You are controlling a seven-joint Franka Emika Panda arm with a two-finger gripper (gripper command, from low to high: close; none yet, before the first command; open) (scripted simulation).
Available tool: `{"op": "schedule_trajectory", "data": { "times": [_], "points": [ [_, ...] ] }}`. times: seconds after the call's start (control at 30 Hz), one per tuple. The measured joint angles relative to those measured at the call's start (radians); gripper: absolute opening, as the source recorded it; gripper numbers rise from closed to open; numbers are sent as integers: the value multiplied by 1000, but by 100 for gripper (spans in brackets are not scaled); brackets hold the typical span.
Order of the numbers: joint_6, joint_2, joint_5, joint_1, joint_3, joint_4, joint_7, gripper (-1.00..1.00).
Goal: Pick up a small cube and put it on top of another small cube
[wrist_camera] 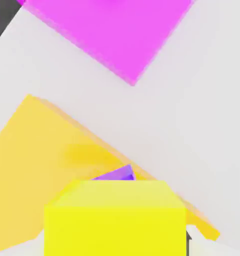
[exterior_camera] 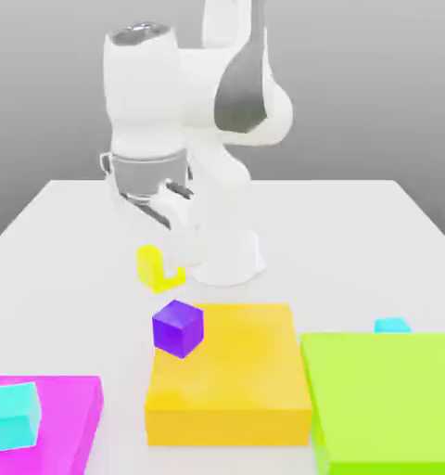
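My gripper (exterior_camera: 163, 262) hangs over the table in front of the arm's white base and is shut on the small bright-yellow cube (exterior_camera: 152, 266), which a white finger partly covers. In the hand view the yellow cube (wrist_camera: 114, 220) sits close up between my gripper's (wrist_camera: 114, 242) pale finger edges. A small purple cube (exterior_camera: 178, 327) rests on the far left corner of the large flat orange-yellow block (exterior_camera: 231, 376), a little below and in front of the held cube. The purple cube (wrist_camera: 117, 174) peeks out just beyond the yellow one.
A flat magenta block (exterior_camera: 64, 413) at the exterior view's lower left carries a cyan cube (exterior_camera: 11, 416). A flat lime-green block (exterior_camera: 388, 394) lies at the lower right, with a small cyan cube (exterior_camera: 391, 325) behind it. The arm's base (exterior_camera: 228, 260) stands mid-table.
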Motion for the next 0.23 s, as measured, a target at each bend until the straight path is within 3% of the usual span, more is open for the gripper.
{"op": "schedule_trajectory", "data": {
  "times": [0.1, 0.13, 0.23],
  "points": [
    [119, 95, -1, -1, 11, -24, 7, -100],
    [160, 128, -1, -2, 13, -32, 8, 100],
    [160, 128, -1, -2, 13, -32, 8, 100]
  ]
}}
